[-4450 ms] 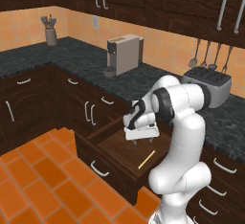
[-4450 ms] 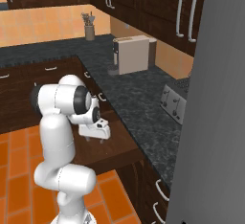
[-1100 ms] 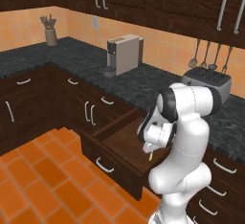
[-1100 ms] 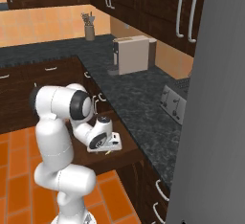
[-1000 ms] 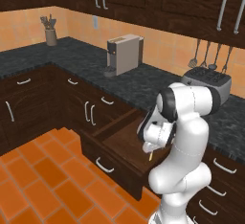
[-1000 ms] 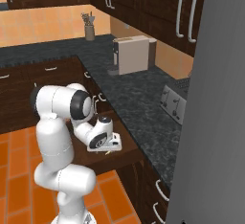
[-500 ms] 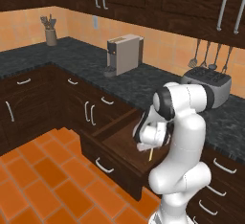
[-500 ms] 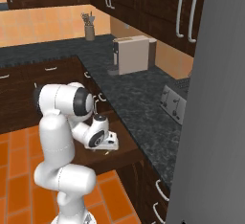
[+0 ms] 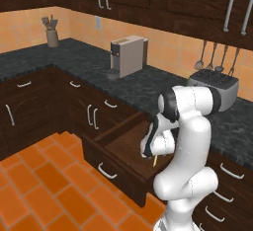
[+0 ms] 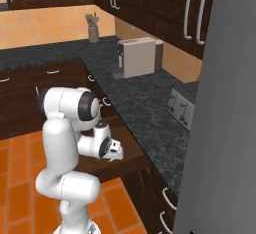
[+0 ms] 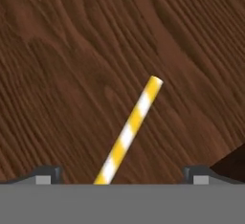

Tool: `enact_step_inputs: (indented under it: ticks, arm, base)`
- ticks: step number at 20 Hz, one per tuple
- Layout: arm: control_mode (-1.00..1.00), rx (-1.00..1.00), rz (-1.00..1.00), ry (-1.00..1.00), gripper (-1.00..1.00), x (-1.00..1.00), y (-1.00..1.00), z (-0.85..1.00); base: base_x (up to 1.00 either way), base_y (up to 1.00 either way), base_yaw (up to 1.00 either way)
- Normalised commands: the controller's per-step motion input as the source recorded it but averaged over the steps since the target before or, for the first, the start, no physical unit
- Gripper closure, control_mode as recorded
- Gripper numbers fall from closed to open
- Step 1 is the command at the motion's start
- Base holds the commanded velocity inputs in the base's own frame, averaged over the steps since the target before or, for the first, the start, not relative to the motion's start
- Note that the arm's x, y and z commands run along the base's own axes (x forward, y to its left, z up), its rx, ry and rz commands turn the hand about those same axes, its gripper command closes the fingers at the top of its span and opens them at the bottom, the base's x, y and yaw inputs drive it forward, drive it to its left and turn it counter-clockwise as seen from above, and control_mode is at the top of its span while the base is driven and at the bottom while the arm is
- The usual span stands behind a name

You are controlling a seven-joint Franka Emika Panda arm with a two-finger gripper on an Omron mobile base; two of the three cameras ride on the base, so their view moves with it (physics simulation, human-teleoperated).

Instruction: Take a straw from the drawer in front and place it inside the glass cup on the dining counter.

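Worktop (image 9: pixel 148 84): black speckled granite, L-shaped, carrying a coffee machine (image 9: pixel 127 57) and a toaster (image 9: pixel 213 88).
Drawer (image 9: pixel 121 143): dark wood, pulled out, silver bar handle on its front.
Gripper (image 11: pixel 122 175): lowered into the drawer, jaws spread wide, holding nothing; fingertips (image 11: pixel 48 173) set to either side of the straw.
Straw (image 11: pixel 129 129): yellow-and-white striped, lying flat on the drawer floor, slanting between the jaws.
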Motion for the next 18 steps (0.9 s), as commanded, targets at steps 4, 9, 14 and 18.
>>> enact_step_inputs:
  ticks: [4, 9, 14, 18]
  arm:
    - [-1.0, 0.03, -0.02, 0.11, -1.0, 0.4, 0.0, -0.12]
    - [-1.0, 0.01, 0.0, 0.07, -1.0, 0.32, 0.04, -0.03]
    - [-1.0, 0.0, 0.0, 0.07, -1.0, 0.11, 0.15, 0.0]
    - [-1.0, 0.0, 0.0, 0.06, -1.0, 0.15, 0.07, -0.01]
  base:
    - [0.0, 0.0, 0.0]
    - [0.0, 0.0, 0.0]
    - [0.0, 0.0, 0.0]
    - [0.0, 0.0, 0.0]
